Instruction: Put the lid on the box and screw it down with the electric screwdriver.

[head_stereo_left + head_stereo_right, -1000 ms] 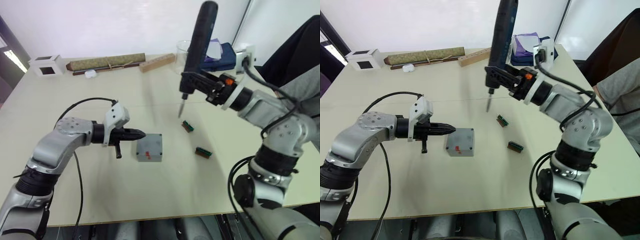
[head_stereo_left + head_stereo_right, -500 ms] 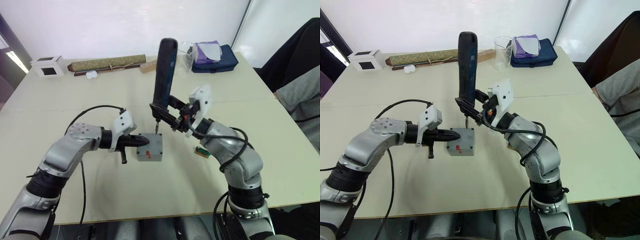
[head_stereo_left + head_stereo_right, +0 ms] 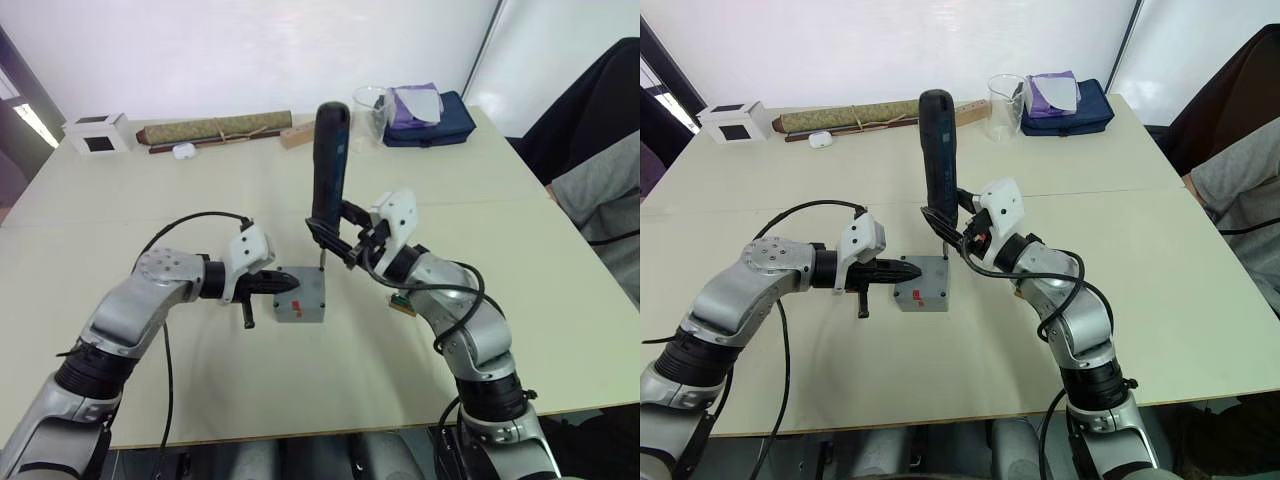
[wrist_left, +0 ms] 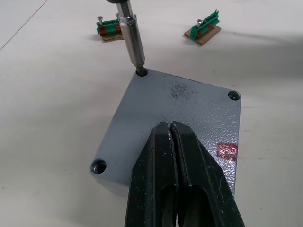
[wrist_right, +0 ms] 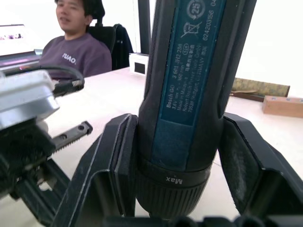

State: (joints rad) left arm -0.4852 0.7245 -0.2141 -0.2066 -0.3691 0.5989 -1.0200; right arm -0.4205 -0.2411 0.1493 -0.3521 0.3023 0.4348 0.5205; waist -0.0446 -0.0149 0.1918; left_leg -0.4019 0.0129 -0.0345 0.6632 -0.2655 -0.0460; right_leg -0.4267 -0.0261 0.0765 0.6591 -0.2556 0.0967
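Note:
The grey box (image 3: pixel 298 311), red mark on its near side, sits mid-table with the lid (image 4: pixel 184 106) lying on top of it. My left gripper (image 3: pixel 286 285) is shut with nothing in it, and its tips (image 4: pixel 169 128) rest on the middle of the lid. My right gripper (image 3: pixel 337 234) is shut on the electric screwdriver (image 3: pixel 328 165), a long black tool held upright. Its metal bit (image 4: pixel 131 38) stands in the lid's far corner hole. Two other corner holes show open in the left wrist view.
Two green terminal blocks (image 4: pixel 111 28) (image 4: pixel 203 30) lie to the right of the box. Along the far table edge are a white cube (image 3: pixel 95 132), an olive roll (image 3: pixel 215 127), a clear beaker (image 3: pixel 370 100) and a blue bag (image 3: pixel 430 108). A person (image 3: pixel 600 130) sits at the right.
My right arm has swung the screwdriver left and down from above the table until its bit sits in the lid's corner. My left gripper has moved down a little onto the lid.

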